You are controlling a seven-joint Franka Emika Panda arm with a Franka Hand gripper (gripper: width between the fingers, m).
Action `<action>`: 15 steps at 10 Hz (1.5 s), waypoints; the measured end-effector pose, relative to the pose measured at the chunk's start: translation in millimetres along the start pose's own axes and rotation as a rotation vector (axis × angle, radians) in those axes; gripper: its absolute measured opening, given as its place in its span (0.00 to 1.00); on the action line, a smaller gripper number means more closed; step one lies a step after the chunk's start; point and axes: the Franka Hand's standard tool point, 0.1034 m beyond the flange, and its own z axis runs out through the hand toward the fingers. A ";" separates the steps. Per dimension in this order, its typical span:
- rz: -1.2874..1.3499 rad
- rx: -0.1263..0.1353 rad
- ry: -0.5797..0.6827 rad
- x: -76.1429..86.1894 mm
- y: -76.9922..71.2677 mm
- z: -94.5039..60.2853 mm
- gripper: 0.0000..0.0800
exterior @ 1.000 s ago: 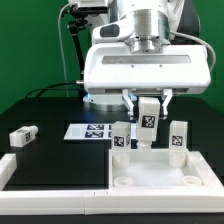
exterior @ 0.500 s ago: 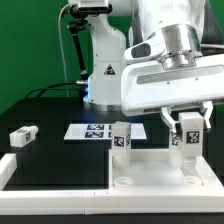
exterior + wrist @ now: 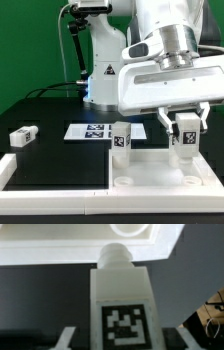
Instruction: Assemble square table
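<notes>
The white square table top [image 3: 150,178] with a raised rim lies at the front on the exterior view's right. One white tagged leg block [image 3: 122,138] stands upright at its far left corner. My gripper [image 3: 186,140] is over the top's far right corner, shut on another leg block [image 3: 187,128] held upright. In the wrist view this leg block [image 3: 120,303] fills the middle between my fingers [image 3: 66,339], its peg pointing toward the table top [image 3: 70,243]. My gripper [image 3: 122,338] shows at the edge. A loose leg block [image 3: 22,135] lies at the far left.
The marker board [image 3: 92,131] lies flat behind the table top. White border rails [image 3: 50,190] run along the front and left of the black mat. The robot's base [image 3: 100,60] stands at the back, with a green wall behind it.
Over the last second my gripper has carried the leg block from the middle of the table top's far edge to its right corner. In the last half second they moved slightly left.
</notes>
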 end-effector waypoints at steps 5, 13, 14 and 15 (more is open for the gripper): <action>-0.006 0.006 -0.023 -13.1 -6.3 9.3 0.36; -0.030 0.017 -0.031 -19.9 -15.0 15.6 0.36; -0.039 0.014 -0.033 -20.6 -11.9 16.2 0.36; -0.042 0.014 -0.037 -22.1 -11.4 17.2 0.36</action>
